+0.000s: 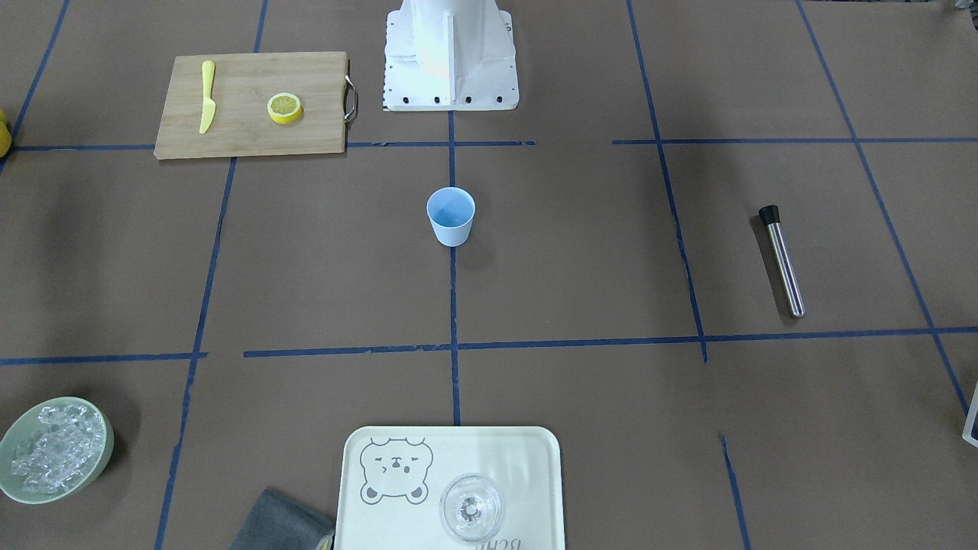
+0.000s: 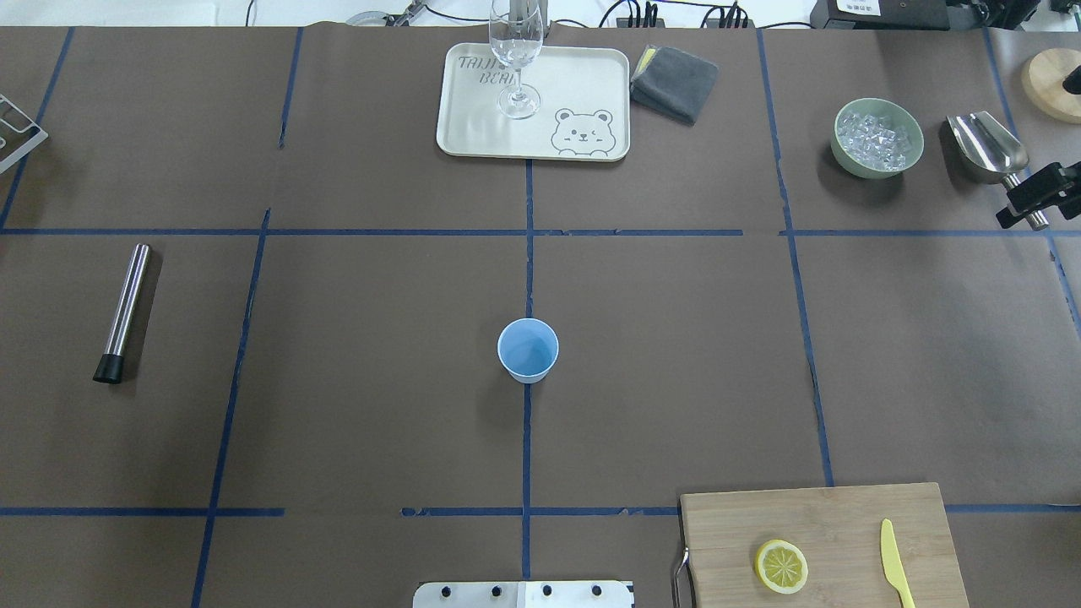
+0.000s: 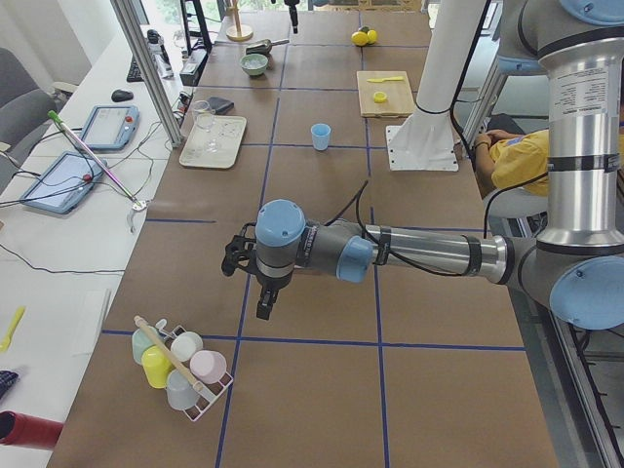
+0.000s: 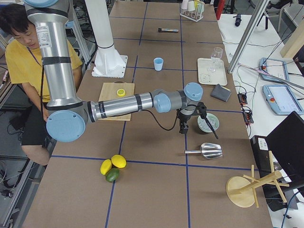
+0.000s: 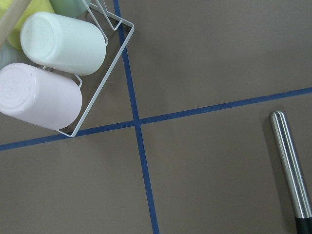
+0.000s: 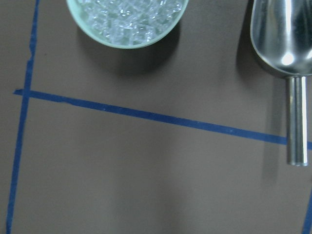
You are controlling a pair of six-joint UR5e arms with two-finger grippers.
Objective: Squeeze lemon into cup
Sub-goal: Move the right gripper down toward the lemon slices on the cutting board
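Note:
The light-blue cup [image 2: 528, 350] stands upright at the table's middle, also in the front view [image 1: 451, 218]. One lemon slice [image 2: 780, 565] lies flat on the wooden cutting board [image 2: 844, 515], also in the front view [image 1: 284, 108]. My right gripper [image 2: 1007, 205] hovers far right near the scoop and ice bowl, jaws apart and empty. My left gripper [image 3: 249, 288] shows only in the exterior left view, above the table near the cup rack; it is open. Both grippers are far from cup and lemon.
A yellow knife [image 2: 895, 574] lies on the board. A steel muddler [image 2: 122, 312], a tray [image 2: 473, 135] with a clear glass [image 2: 517, 59], a grey cloth [image 2: 674, 82], a bowl of ice [image 2: 877, 138], a metal scoop [image 2: 988, 148], a rack of cups [image 3: 180, 366], whole citrus fruits [image 4: 113, 166].

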